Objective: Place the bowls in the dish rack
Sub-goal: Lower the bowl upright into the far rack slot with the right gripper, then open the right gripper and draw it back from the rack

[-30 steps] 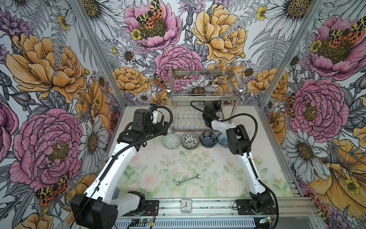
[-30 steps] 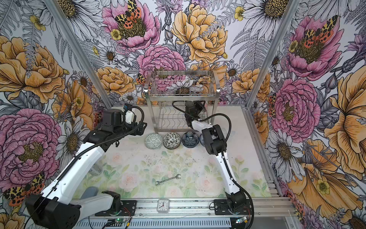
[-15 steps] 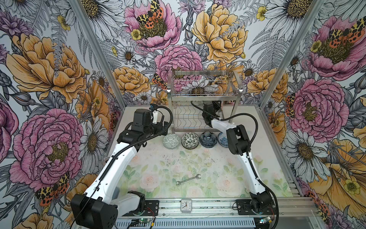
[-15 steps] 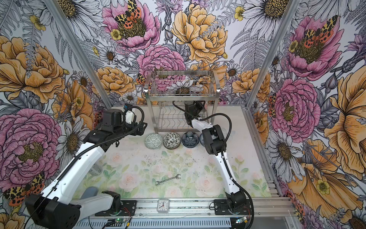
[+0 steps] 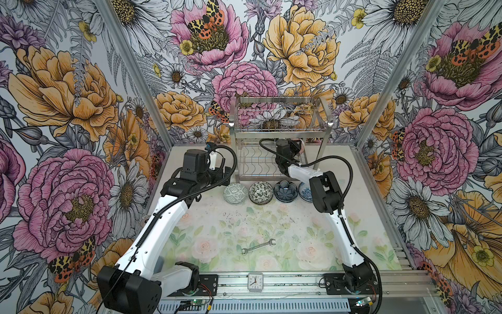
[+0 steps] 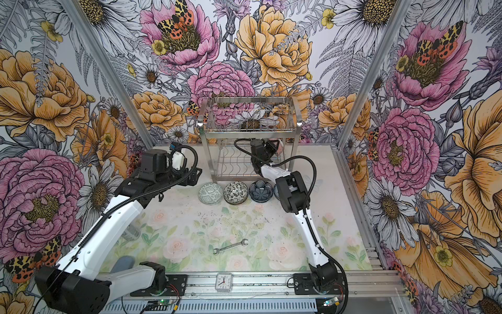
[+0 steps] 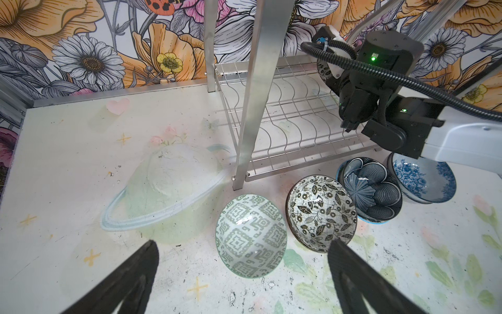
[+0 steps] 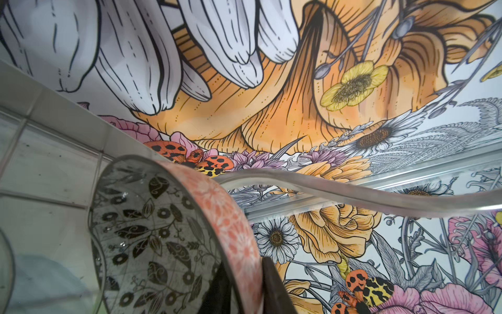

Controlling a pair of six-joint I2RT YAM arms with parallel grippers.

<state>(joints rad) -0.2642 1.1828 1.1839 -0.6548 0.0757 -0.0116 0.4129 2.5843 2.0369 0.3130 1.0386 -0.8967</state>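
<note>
Bowls [image 5: 261, 192]: four in a row just before dish rack [image 5: 279, 132], pink bowl [image 8: 233, 231] on edge in its lower shelf | right gripper [image 5: 295, 145] at pink bowl, hold unclear | left gripper [image 7: 243, 244] spread wide, empty, left of rack | right arm [image 5: 323, 190] overhangs rightmost bowl | wrench [image 5: 258, 246] well before rack

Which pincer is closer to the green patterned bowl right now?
Left. The left pincer hangs open close by the green bowl; the right pincer is farther back, inside the rack on its lower shelf, at a pink bowl.

Five bowls [image 5: 235, 193] seen; one rack [image 5: 279, 132], wrench [image 5: 258, 246], clock [image 5: 255, 282].
</note>
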